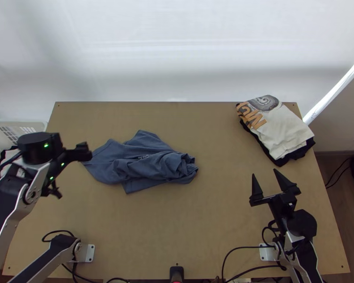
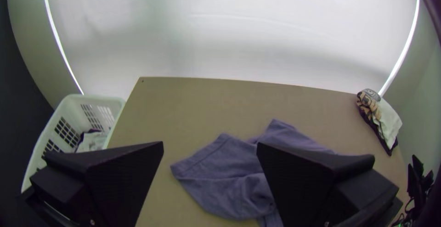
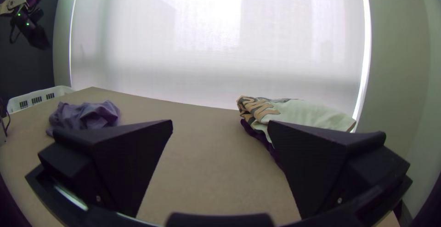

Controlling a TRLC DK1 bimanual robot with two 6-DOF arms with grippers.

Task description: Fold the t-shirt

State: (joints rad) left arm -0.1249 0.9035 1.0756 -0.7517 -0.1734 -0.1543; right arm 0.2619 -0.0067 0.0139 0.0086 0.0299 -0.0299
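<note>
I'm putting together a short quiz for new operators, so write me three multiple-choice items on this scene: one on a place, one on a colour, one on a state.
1. Where on the table does the folded pile lie?
A) near left corner
B) far right part
C) middle of the near edge

2. What colour is the bunched t-shirt?
A) blue-grey
B) bright red
C) yellow

3. How does the right tool stand?
A) shut on the t-shirt
B) shut on the pile
C) open, holding nothing

Right letters:
1: B, the top view shows the pile by the far right corner.
2: A, the top view shows its cloth blue-grey all over.
3: C, its fingers stand apart in the top view with no cloth between them.
</note>
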